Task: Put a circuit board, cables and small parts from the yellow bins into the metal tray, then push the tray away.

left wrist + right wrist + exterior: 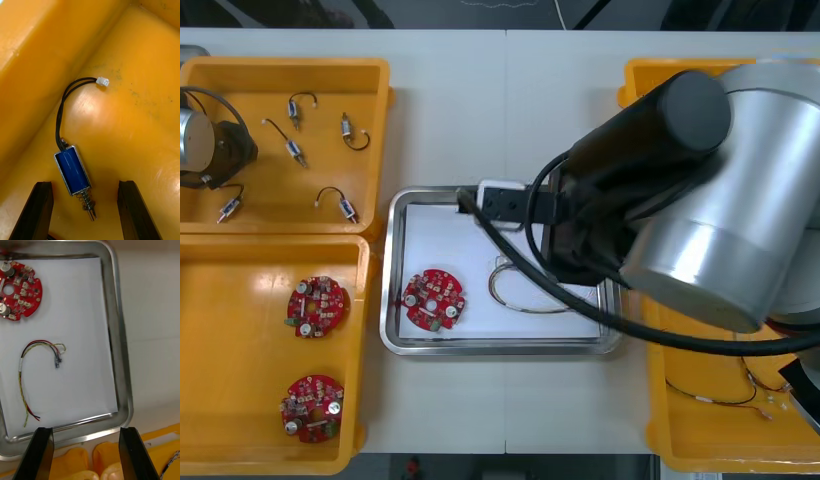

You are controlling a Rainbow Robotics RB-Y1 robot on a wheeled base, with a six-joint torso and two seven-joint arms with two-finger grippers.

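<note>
Yellow bin (142, 112): left jaws are hovering wide open, empty, astride a small metal part (73, 172) (black lead attached); closing askew could flick it aside. Right jaws, open and empty, are idling at the metal tray (122, 363).

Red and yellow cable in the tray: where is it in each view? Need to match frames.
Front: cable in tray, right of the board, partly under the right arm.
Right wrist: cable on the tray's white inside, between board and the open right gripper.
Left wrist: that camera faces a bin floor with a small metal part.
Shared landmark: the board in the tray.
</note>
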